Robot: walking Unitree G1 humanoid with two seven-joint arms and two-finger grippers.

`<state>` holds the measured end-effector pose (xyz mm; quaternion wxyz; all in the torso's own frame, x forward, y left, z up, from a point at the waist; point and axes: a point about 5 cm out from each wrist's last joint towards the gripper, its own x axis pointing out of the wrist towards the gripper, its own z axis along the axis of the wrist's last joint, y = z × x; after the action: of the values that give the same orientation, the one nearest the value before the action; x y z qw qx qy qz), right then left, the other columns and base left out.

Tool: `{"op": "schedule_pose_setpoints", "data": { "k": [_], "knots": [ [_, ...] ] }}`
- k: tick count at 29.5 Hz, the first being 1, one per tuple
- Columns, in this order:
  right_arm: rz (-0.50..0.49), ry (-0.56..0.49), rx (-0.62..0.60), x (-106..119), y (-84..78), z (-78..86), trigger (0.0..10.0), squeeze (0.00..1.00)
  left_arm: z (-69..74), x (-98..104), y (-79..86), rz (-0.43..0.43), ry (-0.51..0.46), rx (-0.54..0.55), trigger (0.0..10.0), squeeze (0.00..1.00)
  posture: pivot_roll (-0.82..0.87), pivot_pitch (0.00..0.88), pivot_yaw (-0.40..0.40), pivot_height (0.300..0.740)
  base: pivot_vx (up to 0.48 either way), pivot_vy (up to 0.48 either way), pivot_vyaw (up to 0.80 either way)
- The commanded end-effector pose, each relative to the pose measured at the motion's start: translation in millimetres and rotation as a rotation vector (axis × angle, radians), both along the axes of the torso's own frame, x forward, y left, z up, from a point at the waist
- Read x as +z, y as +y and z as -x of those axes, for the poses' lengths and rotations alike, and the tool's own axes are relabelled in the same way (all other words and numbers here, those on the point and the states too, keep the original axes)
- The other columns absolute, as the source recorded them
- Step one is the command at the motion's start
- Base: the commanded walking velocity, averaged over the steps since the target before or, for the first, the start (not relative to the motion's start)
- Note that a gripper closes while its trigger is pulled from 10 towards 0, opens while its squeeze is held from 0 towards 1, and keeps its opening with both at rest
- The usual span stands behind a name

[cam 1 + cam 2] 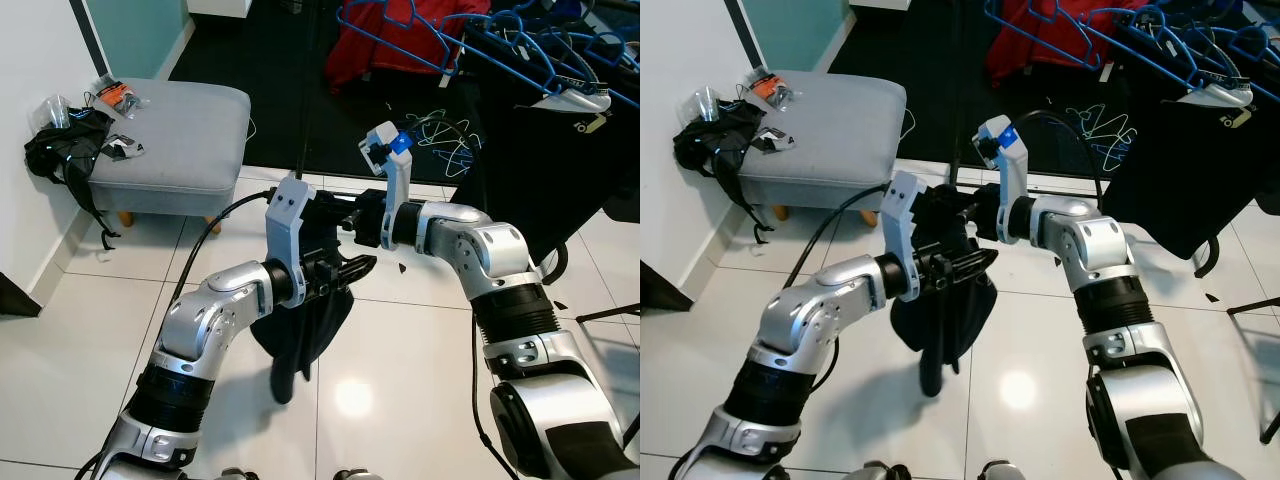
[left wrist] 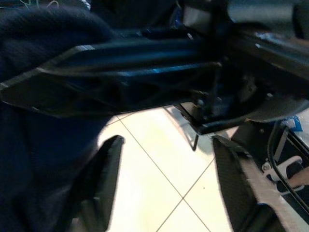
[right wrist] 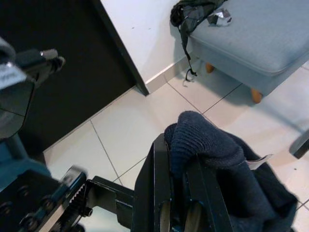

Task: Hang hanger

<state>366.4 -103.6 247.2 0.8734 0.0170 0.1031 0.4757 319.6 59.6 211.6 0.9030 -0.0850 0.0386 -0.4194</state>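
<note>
Between the two silver arms, over the white tile floor (image 1: 400,340), hangs a dark knitted garment (image 1: 300,335). It looks soft, thick and floppy, like a woolly sweater, and it droops down in a long fold. I cannot make out the hanger itself in the dark cloth.

In the right wrist view, the right end effector (image 3: 177,203) has its two black fingers pressed together on a bunched fold of the garment. The left end effector (image 1: 345,270) sits right beside the cloth, and in the left wrist view its fingers (image 2: 108,164) are spread apart with bare floor between them.

What could go wrong: the wool is squashy, so I think it could slide out of the pinch and drop. The loose hanging part could also catch on the left end effector or twist.

Further back, blue hangers (image 1: 470,40) that look thin and hard hang by a red garment (image 1: 375,45). A grey padded stool (image 1: 170,140) stands nearby.
</note>
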Motion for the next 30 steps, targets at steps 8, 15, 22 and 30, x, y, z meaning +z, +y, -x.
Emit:
{"op": "schedule_pose_setpoints", "data": {
  "k": [8,15,22,30],
  "knots": [
    [-0.038,-0.029,0.04,13.5,2.4,3.2,0.0,0.0,-2.2,-0.1,-3.5,0.04,0.006,0.021,0.0,0.0,-0.12,0.232,-0.096,0.74,0.0,0.0,0.0],
    [-0.034,-0.018,0.045,13.4,2.9,3.6,0.0,0.0,-2.9,4.1,-4.8,0.077,-0.01,0.012,0.0,0.0,-0.12,0.235,-0.096,0.74,0.0,0.0,0.0],
    [-0.034,-0.016,0.049,13.6,3.3,3.8,0.0,0.0,-3.6,4.3,-4.5,0.084,-0.009,0.013,0.0,0.0,-0.12,0.24,-0.095,0.74,0.0,0.0,0.0],
    [-0.04,-0.015,0.05,15.4,4.3,2.7,0.0,0.0,-1.0,-7.2,-4.4,-0.035,-0.025,-0.013,10.0,1.0,-0.12,0.241,-0.098,0.74,0.0,0.0,0.0]
  ]
}}
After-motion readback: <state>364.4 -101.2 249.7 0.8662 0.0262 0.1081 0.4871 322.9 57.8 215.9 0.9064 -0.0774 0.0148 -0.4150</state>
